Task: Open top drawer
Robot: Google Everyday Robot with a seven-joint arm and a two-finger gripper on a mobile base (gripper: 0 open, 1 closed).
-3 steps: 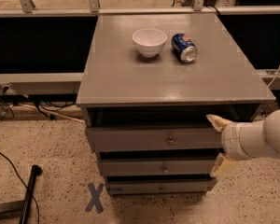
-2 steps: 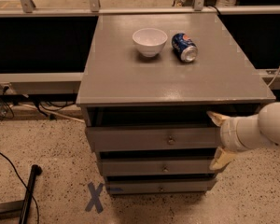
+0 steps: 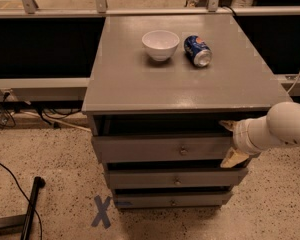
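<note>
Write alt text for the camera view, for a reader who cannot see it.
The robot's gripper is at the right end of the top drawer of a gray cabinet, its fingers spread above and below the drawer front. A white bowl and a tipped blue can sit on the cabinet top.

The robot's arm, seen to the right of the top drawer, is a smooth, glossy white tube with a rounded, bulbous shell that catches the overhead light. Toward the drawer it narrows to a paler cuff that appears to be ringed or ribbed. The gripper, at the drawer's right end, has two short, wedge-shaped fingers in cream to tan, set apart one above the other.
</note>
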